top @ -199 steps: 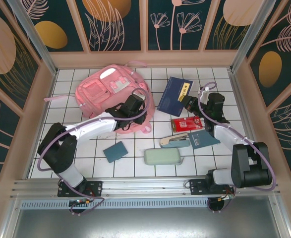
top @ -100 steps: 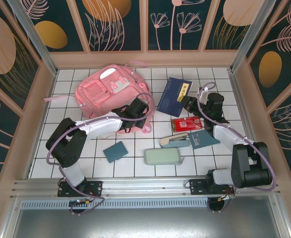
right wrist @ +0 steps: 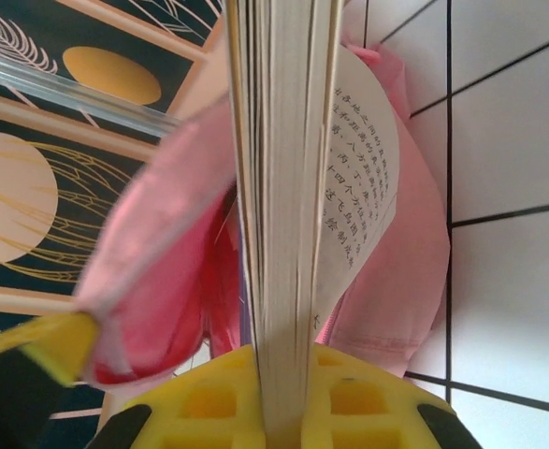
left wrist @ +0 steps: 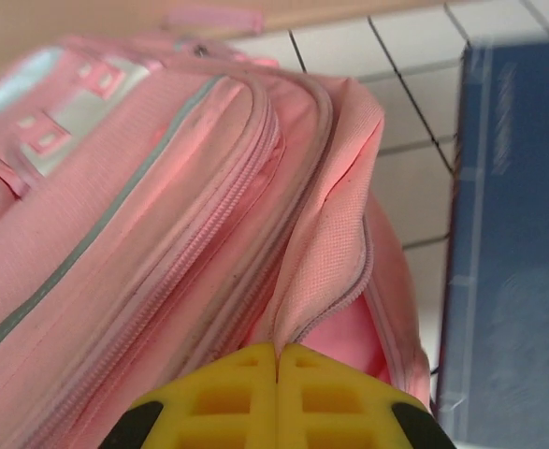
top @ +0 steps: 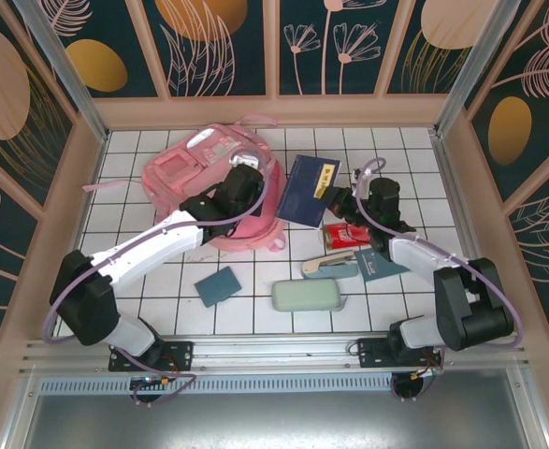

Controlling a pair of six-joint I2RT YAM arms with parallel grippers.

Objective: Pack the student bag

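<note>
The student bag [top: 195,173], a soft pink backpack, lies at the back left of the tiled table. My left gripper [top: 247,183] is at the bag's right side, shut on the edge flap of the zip opening [left wrist: 323,281], holding it up. My right gripper [top: 341,198] is shut on a dark blue book [top: 307,190] just right of the bag. In the right wrist view the book's pages [right wrist: 288,187] stand edge-on between the yellow jaws, with the bag's pink fabric [right wrist: 391,281] and its opening right behind. The blue cover [left wrist: 517,234] also fills the right of the left wrist view.
A red packet [top: 352,233], a beige item [top: 328,267] and a grey-blue booklet [top: 383,262] lie under the right arm. A small teal notebook [top: 218,285] and a pale green case [top: 307,296] sit near the front. Patterned walls enclose the table.
The left gripper closed on the bag's opening edge and pulled it up and back. The right gripper carried the blue book leftwards, up to the bag.
</note>
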